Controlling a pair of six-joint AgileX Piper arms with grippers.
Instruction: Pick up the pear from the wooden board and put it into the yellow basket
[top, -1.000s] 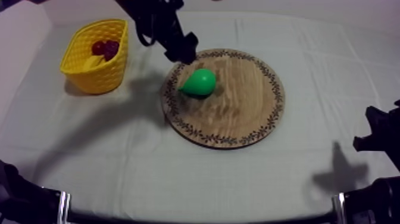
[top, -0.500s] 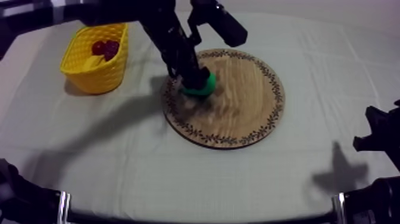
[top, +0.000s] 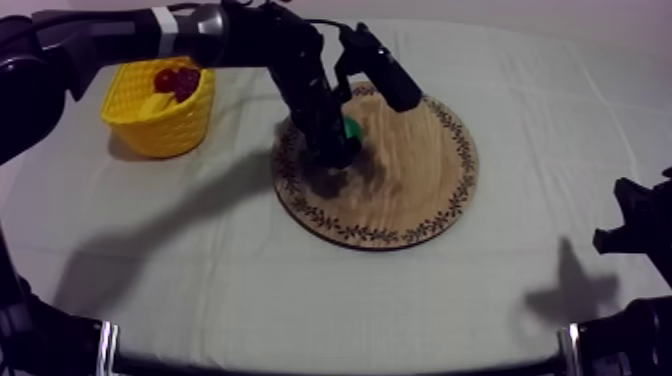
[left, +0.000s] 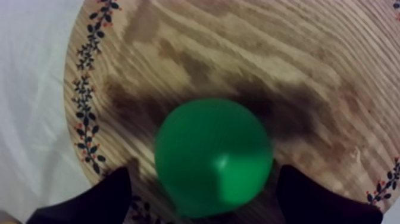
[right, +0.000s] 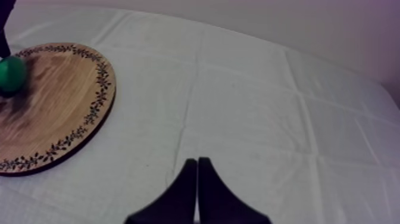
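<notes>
Top view: one pear (top: 350, 128), one board (top: 425, 195), one basket (top: 165, 135), perhaps two fruits (top: 174, 81).

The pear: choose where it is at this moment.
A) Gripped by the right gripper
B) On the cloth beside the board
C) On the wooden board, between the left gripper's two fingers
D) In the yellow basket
C: the left wrist view shows the pear resting on the wooden board, with the left gripper straddling it, one finger at each side.

left gripper (left: 203, 176) fingers (left: 89, 205) apart (arm outstretched) | right gripper (right: 197, 162) fingers together
</notes>
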